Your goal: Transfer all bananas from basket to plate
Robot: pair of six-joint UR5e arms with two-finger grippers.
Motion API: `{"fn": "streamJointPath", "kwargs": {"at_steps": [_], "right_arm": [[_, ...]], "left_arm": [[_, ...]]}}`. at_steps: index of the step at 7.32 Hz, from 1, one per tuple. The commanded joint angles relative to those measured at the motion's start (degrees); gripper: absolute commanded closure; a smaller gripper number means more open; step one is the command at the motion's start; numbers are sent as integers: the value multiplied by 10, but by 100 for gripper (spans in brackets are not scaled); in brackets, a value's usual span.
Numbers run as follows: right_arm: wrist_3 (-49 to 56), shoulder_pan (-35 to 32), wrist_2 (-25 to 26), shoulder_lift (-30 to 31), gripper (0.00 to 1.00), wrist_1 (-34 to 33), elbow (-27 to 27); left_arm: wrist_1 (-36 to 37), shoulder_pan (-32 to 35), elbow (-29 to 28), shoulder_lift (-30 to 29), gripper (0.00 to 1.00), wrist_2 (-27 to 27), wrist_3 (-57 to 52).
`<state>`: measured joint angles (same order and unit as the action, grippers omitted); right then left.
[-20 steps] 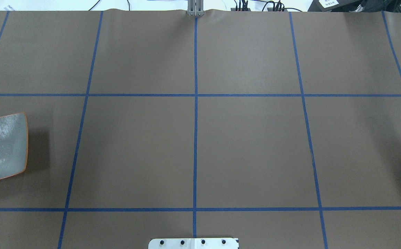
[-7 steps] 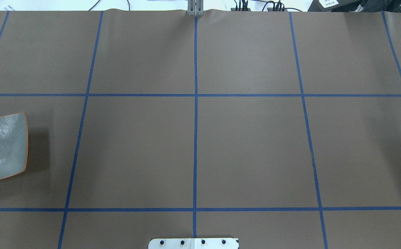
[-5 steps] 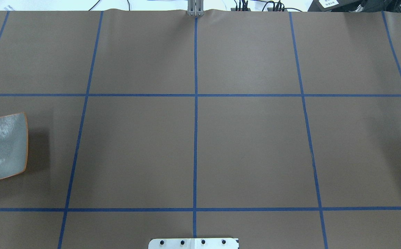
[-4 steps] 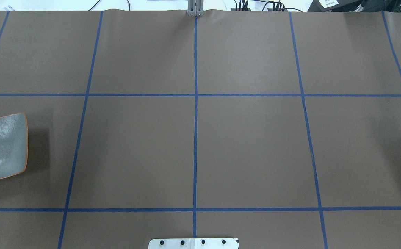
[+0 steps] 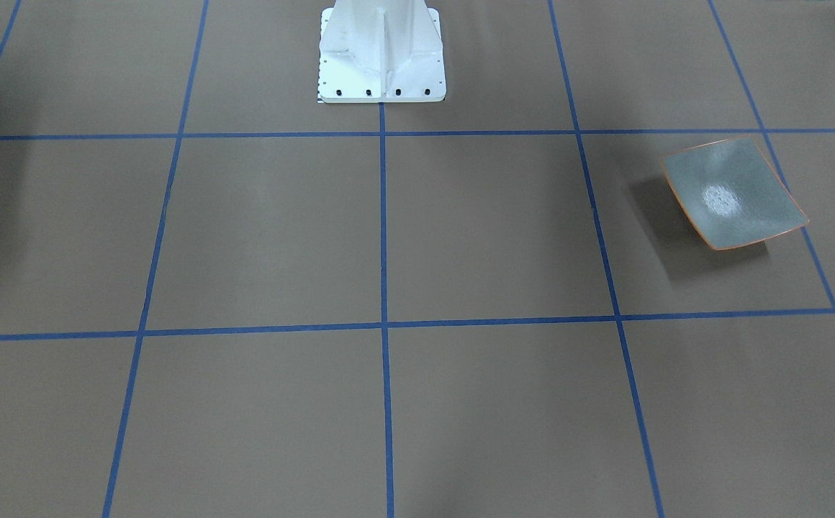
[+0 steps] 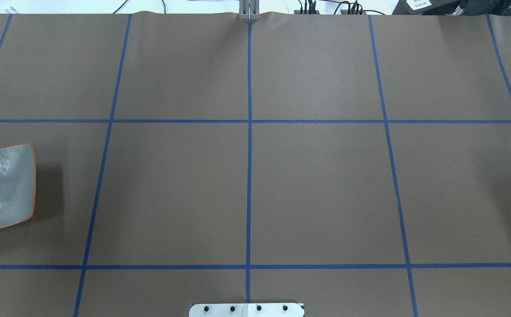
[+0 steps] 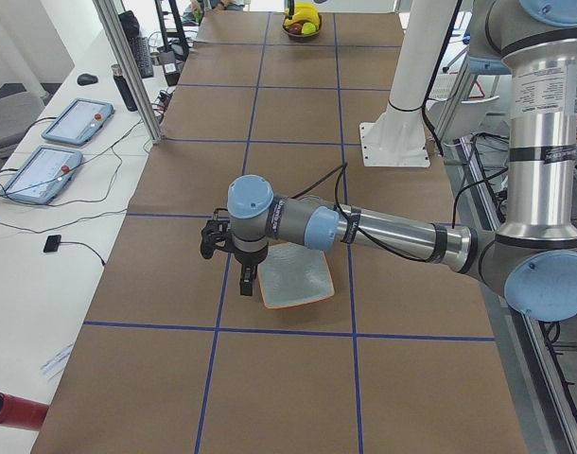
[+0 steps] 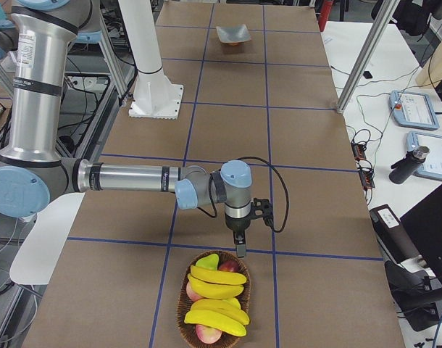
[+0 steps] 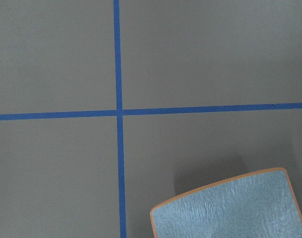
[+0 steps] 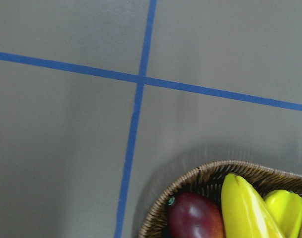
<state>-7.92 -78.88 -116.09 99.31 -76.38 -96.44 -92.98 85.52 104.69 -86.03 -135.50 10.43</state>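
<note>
Left end effector hangs above the plate, near its edge; whether released or clenched, I cannot tell. Right end effector, well apart from the plate, points down beside the basket holding the bananas; grip equally unclear.

One camera looks down over my shoulders, the plate cut by its left edge. The camera facing me across the desk looks steeply down on that same plate, whole, at its right. Two end cameras look along the desk, one near the plate, one far from it. My left wrist camera hangs close above the plate's corner, my right one close above the basket, far from the plate.
</note>
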Motion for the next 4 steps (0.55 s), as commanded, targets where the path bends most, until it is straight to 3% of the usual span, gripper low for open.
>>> {"fn": "streamJointPath", "kwargs": {"at_steps": [1, 2, 4], "right_arm": [[7, 18, 33, -46, 1, -52, 47], [37, 19, 41, -56, 8, -84, 48], [99, 20, 41, -58, 9, -90, 65]], "left_arm": [[0, 0, 3, 0, 0, 0, 0], [0, 0, 3, 0, 0, 0, 0], [-1, 0, 3, 0, 0, -1, 0]]}}
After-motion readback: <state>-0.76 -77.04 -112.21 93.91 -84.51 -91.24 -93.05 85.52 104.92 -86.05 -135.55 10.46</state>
